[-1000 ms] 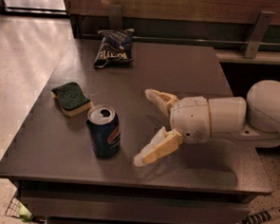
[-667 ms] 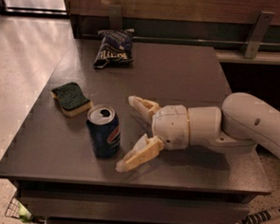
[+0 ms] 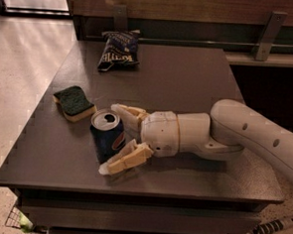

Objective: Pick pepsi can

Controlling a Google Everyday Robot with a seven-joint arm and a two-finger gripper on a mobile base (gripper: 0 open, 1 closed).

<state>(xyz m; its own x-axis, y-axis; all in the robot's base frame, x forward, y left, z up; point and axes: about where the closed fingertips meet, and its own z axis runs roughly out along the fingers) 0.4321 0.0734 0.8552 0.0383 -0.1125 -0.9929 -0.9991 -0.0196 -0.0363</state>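
The pepsi can (image 3: 107, 134) stands upright near the front left of the dark table (image 3: 188, 82). It is dark blue with a silver top and a round logo on its side. My gripper (image 3: 111, 138) reaches in from the right on a white arm. Its fingers are open, one (image 3: 128, 112) behind the can and one (image 3: 124, 161) in front of it. The can sits between them; the fingers are close to its sides but have not closed on it.
A green and yellow sponge (image 3: 74, 102) lies left of the can. A dark blue chip bag (image 3: 119, 50) lies at the back of the table. A wooden wall with metal brackets runs behind. The table drops off at the left and front.
My gripper has moved left across the table, from beside the can to around it. The can, sponge and bag have not moved.
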